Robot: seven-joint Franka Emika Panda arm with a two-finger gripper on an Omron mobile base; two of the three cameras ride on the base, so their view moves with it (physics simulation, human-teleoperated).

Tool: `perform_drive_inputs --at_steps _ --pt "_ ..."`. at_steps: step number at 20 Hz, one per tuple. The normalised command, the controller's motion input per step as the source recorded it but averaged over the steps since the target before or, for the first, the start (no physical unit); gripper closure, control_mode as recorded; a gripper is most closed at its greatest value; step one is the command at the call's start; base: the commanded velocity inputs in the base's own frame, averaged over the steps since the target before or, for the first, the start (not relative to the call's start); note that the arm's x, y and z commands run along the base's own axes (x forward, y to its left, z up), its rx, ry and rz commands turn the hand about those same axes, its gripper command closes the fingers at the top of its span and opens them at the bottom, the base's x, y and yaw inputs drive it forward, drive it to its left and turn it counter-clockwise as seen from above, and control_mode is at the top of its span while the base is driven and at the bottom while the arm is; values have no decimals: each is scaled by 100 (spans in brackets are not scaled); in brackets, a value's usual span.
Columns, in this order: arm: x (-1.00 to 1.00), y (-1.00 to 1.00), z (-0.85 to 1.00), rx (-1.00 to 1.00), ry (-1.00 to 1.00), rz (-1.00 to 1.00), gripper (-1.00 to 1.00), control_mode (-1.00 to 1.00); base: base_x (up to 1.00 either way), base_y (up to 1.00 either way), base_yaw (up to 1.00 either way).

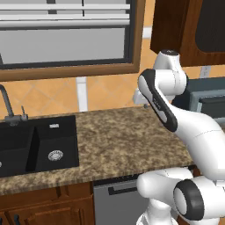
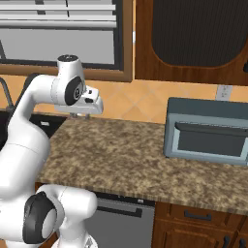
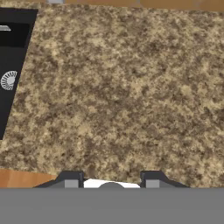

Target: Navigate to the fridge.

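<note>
**Fridge out of frame; base parked at the sink counter**

Fridge is the goal, and I judge it lies somewhere off to one side, since what my cameras frame is a different stretch of kitchen. I cannot say which side from here.

I am facing a speckled granite counter [image 1: 118, 140]. A black sink [image 1: 37, 143] is set into its left end, with a faucet [image 1: 9, 107] at the back edge. A grey microwave [image 2: 208, 131] stands toward the right end, against the tiled wall. Below the front edge sits a dishwasher [image 2: 123, 225], which is not my target.

My arm is folded high over the middle of the counter. The gripper [image 3: 111, 181] points down at bare granite, near the sink's right rim. Its fingertips [image 3: 70, 180] stand well apart with nothing between them, so the jaws are open and empty.

As for handling, I expect a heavy, rigid steel unit that will not shift. This task needs no grasp; I only have to drive the base until it faces the doors. If a hold were ever wanted, a door handle would be the place.
</note>
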Motion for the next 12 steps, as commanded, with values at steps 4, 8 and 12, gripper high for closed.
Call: perform_drive_inputs --at_steps 4,8,12 --pt "-34 0 0 0 0 0 -100 -100 0 0 0" --pt "-72 0 -19 0 -4 0 -100 -100 0 0 0" --pt "-73 -2 -33 0 -1 0 -100 -100 0 0 0"
